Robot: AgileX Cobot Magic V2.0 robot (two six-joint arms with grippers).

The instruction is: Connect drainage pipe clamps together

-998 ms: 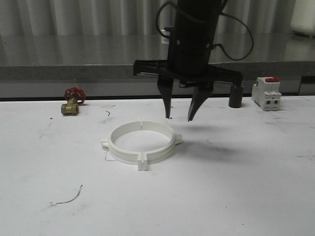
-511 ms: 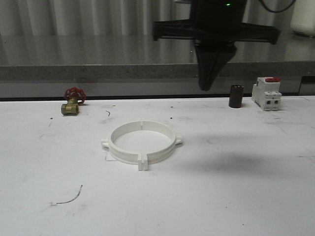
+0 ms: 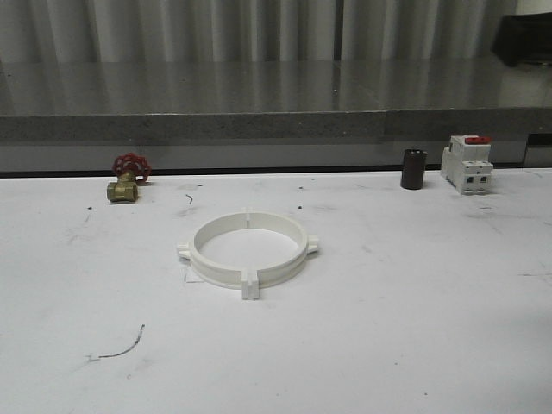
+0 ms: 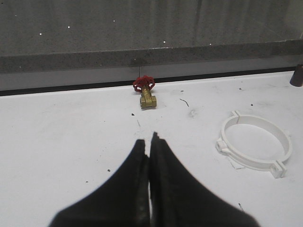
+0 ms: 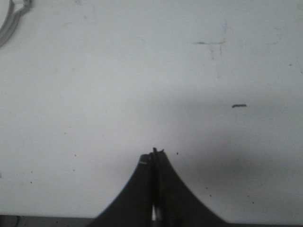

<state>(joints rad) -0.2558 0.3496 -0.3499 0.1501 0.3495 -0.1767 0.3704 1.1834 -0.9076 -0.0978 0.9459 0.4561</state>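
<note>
Clamps sit joined as one white ring, flat on the table, just left of centre in the front view; seam tabs at the near and far side, lugs at left and right. In the left wrist view the ring is at the right of the frame, well apart from the left gripper, whose fingers are pressed together with nothing between them. Right gripper also has its fingers pressed together, holding nothing, above bare table; an edge of the ring shows in the upper left corner of that view. Brass valve with red wheel at left of the front view, near the table's back edge. Dark cylinder and white breaker with red top at right, side by side, not touching. Thin wire scrap at lower left.
</note>
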